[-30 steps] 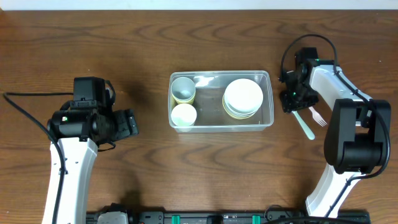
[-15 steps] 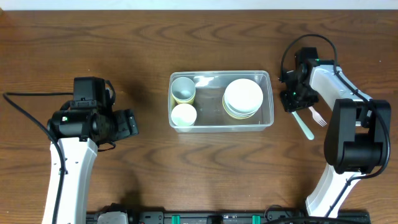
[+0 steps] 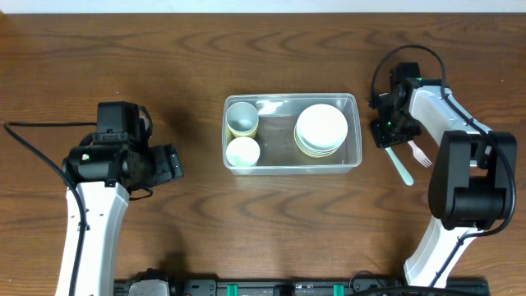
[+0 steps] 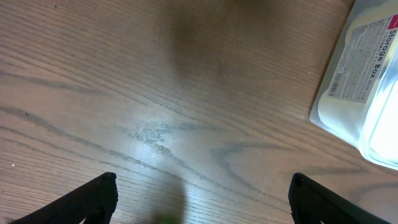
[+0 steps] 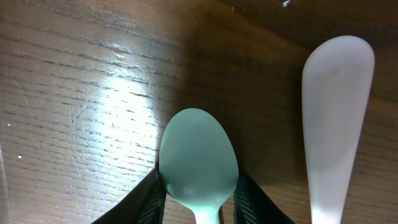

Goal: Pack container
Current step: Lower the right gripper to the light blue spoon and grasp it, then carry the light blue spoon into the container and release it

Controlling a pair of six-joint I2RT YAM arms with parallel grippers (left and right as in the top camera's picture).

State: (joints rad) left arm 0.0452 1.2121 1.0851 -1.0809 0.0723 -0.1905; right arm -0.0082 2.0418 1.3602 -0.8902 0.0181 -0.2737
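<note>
The clear container [image 3: 292,98] sits mid-table and holds two cups [image 3: 242,118] and a stack of white and yellow bowls [image 3: 320,129]. Its end with a label shows in the left wrist view [image 4: 364,93]. My right gripper [image 3: 386,136] is just right of the container, low at the table. Its fingers press both sides of the bowl of a mint-green spoon [image 5: 199,155], whose handle [image 3: 403,167] trails toward the front right. My left gripper [image 3: 175,162] is open and empty over bare wood, well left of the container, fingertips [image 4: 106,186] wide apart.
A pale pink fork [image 3: 422,154] lies on the table just right of the spoon; its handle shows in the right wrist view [image 5: 336,112]. The table's far edge runs along the top of the overhead view.
</note>
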